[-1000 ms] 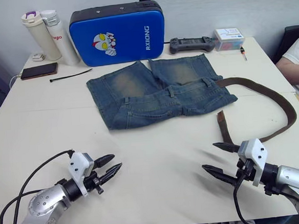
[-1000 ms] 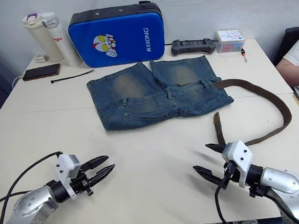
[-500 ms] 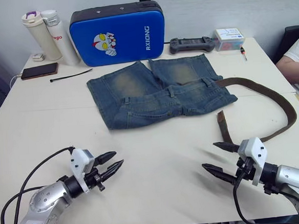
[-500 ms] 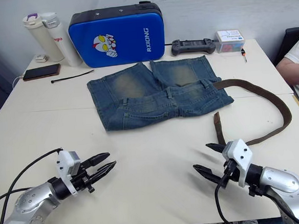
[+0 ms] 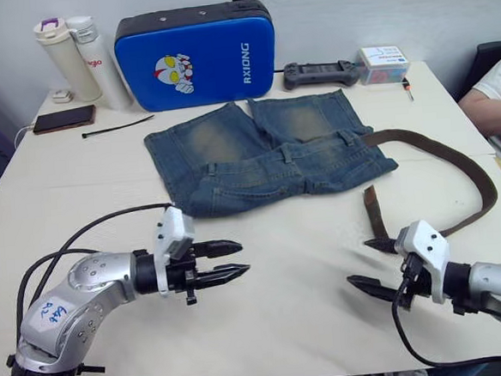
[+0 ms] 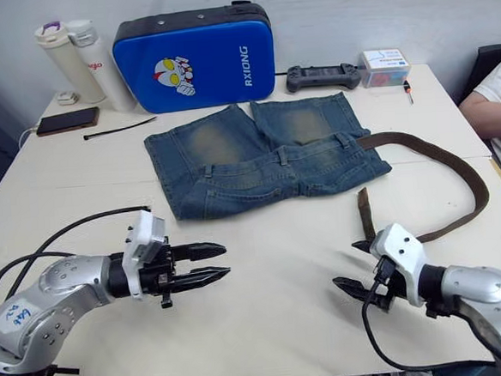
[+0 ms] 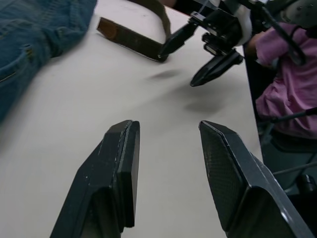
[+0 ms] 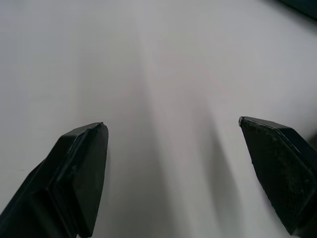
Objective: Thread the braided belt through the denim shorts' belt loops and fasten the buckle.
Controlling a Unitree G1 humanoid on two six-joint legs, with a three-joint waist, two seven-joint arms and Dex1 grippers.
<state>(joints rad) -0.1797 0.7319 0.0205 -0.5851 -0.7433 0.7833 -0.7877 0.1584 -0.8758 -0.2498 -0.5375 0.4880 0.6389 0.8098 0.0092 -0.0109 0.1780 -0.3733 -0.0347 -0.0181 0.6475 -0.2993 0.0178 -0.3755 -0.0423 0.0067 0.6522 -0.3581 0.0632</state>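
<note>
The braided belt (image 5: 455, 161) lies on the white table (image 5: 277, 324), one end tucked into the waistband of the denim shorts (image 5: 265, 152) at their 3 o'clock corner. From there it runs out toward 3 o'clock, loops round and comes back, so its free tan-backed tip (image 5: 372, 209) rests flat just off the shorts' 5 o'clock corner. The shorts are spread in the middle of the table with the waistband toward me. I can make out a few belt loops (image 5: 288, 153) along it, and the belt seems to have passed only the one nearest its tucked end. I cannot pick out the buckle.

My right gripper (image 5: 374, 264) hovers low over the table at 6 o'clock from the tip, fingers spread wide and holding nothing; its upper finger sits just beside the strap. My left gripper (image 5: 230, 261) is at 7 o'clock from the shorts, pointing toward 3 o'clock, fingers apart and empty too.

Behind the shorts stand a blue zip case (image 5: 195, 52) at 12 o'clock, two bottles (image 5: 82, 58) and a phone (image 5: 58, 120) at 10 o'clock, a black cable tie (image 5: 117, 126), a handheld controller (image 5: 320, 74) and a small box (image 5: 383, 64). A person's arm (image 5: 494, 106) rests at the table's 3 o'clock edge.

My worry is the flat tip: if my fingers close on it from above they may skid off or push it away. A hard pull on the free end could also drag the tucked end out of the waistband, or bunch the shorts.
</note>
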